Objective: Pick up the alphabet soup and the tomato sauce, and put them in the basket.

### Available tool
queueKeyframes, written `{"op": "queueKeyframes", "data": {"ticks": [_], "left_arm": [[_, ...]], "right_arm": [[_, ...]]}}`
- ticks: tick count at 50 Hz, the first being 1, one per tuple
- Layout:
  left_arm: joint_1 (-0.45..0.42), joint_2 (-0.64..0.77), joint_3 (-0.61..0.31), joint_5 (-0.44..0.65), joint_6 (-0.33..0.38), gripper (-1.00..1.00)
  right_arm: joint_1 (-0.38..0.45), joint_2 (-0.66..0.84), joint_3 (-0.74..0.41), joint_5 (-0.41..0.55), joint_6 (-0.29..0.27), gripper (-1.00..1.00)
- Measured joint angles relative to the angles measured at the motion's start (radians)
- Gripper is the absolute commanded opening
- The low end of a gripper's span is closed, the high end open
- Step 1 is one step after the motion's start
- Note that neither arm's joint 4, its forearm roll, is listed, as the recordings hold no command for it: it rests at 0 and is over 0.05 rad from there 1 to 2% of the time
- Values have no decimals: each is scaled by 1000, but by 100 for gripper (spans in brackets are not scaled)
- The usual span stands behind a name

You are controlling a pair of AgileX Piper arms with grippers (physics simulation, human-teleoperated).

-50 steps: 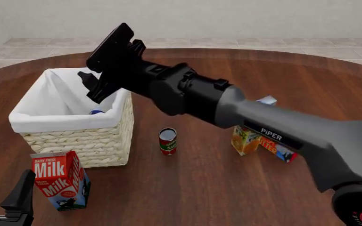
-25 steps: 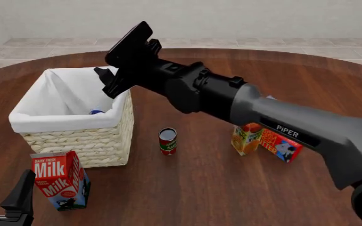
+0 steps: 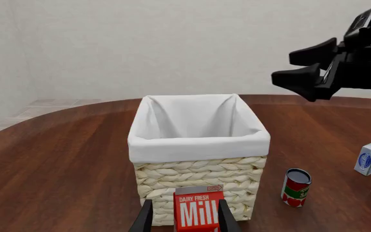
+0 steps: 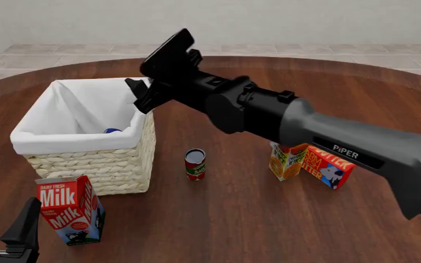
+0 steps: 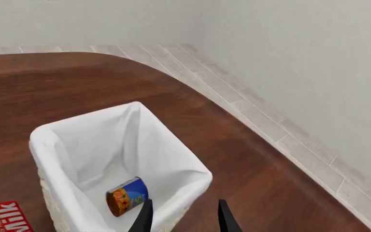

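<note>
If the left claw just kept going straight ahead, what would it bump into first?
Most likely the milk carton, standing right in front of the left gripper, with the basket just behind it. How near the carton is, I can't tell.

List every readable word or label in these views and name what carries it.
"DAIRY FRESH Milk": red-fronted milk carton.
"PiPER": grey link of the right arm.
Orange juice carton, red box, red-and-green tomato sauce can, blue-and-orange alphabet soup can: print too blurred to read.
</note>
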Motion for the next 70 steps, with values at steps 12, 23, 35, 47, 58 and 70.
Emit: {"op": "queueKeyframes", "data": {"ticks": [12,23,35,47,58,70], "left_arm": [[0,0,0,0,0,100],[0,0,0,0,0,100],[0,0,0,0,0,100],[0,0,0,0,0,100],[0,0,0,0,0,100],[0,0,0,0,0,100]], "right_arm": [[-17,-18,36,-20,16,100],[-33,-35,71,-39,32,100],[-52,-47,110,-61,50,100],[-66,-54,142,-80,62,100],[-75,-58,167,-95,74,100],[-81,-62,197,-111,83,100]]}}
